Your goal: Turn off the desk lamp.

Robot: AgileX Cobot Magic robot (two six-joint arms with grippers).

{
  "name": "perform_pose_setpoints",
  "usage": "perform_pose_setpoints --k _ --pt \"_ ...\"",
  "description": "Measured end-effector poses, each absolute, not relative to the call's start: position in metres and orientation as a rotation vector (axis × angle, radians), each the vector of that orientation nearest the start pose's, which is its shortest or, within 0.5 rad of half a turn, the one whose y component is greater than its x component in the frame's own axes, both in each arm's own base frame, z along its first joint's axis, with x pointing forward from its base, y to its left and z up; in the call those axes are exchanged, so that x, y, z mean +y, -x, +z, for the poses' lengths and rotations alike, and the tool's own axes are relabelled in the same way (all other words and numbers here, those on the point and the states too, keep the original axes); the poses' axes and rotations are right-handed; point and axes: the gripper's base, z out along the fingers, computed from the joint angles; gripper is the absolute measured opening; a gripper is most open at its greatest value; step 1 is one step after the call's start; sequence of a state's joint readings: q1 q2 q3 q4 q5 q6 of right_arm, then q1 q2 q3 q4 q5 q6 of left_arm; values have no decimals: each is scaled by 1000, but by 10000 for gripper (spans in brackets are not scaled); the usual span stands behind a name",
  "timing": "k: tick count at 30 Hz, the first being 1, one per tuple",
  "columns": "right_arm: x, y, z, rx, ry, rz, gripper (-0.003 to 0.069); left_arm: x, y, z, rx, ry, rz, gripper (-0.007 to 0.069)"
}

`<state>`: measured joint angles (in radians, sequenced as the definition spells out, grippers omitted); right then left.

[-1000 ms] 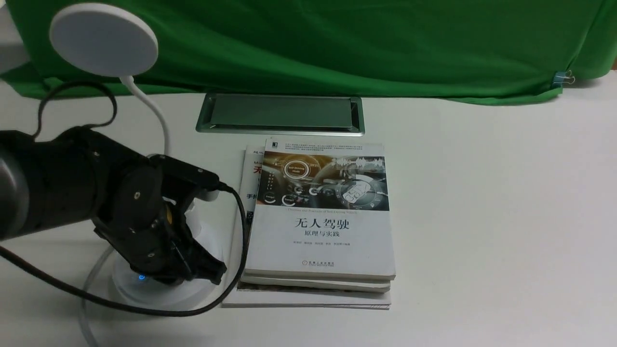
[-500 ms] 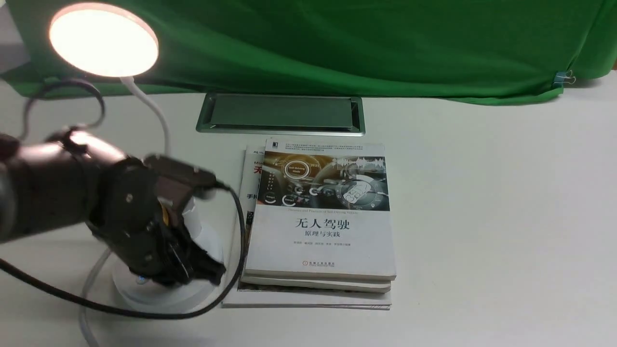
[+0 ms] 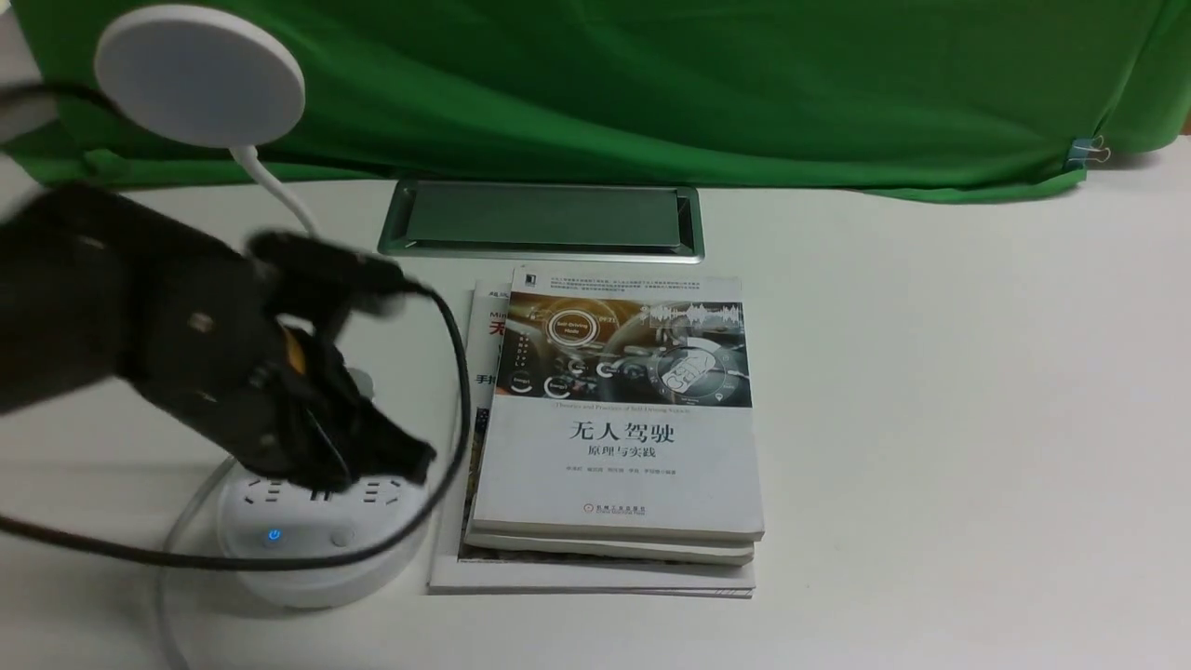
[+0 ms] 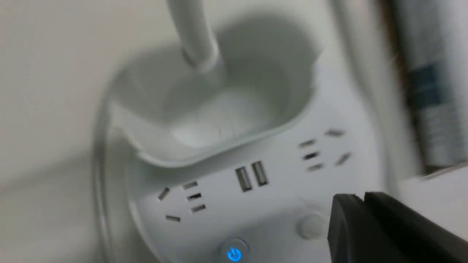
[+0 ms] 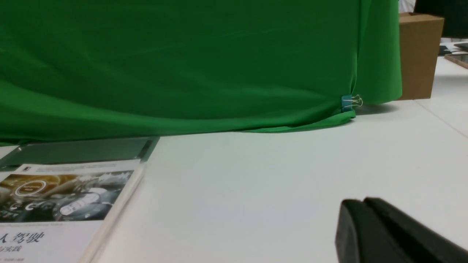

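The white desk lamp stands at the front left. Its flat disc head (image 3: 200, 74) is dark, on a thin bent neck (image 3: 284, 200). Its round base (image 3: 316, 549) shows sockets, a button lit blue (image 3: 274, 535) and a plain round button (image 3: 342, 537). In the left wrist view the square cup (image 4: 219, 109), the blue button (image 4: 234, 254) and the plain button (image 4: 310, 225) show. My left gripper (image 3: 409, 458) is shut and empty, hanging just above the base, beside the plain button in the left wrist view (image 4: 360, 199). My right gripper (image 5: 362, 202) is shut and empty over bare table, out of the front view.
A stack of books (image 3: 619, 428) lies right of the lamp base. A metal hatch (image 3: 540, 219) is set in the table behind it. A green cloth (image 3: 651, 84) hangs at the back. A black cable (image 3: 279, 558) loops over the base. A cardboard box (image 5: 418, 54) stands far right.
The lamp head was dark, lit up half a second ago, and is dark now. My left gripper has lifted up off the base, uncovering the sockets and both buttons.
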<state>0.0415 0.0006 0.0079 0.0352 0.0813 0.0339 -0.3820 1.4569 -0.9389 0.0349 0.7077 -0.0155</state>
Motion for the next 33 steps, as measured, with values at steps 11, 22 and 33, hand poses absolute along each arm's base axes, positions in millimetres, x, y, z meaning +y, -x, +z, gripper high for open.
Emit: perform_pose_setpoints --k 11,22,33 --pt "3 -57 203 1574 -19 89 36 -85 -201 345 2217 -417 -273 20" --pt "3 -57 203 1574 -19 89 36 -81 -193 377 1945 -358 -310 20" --pt "3 -57 203 1574 -19 89 36 -64 -158 394 1787 -385 -247 20"
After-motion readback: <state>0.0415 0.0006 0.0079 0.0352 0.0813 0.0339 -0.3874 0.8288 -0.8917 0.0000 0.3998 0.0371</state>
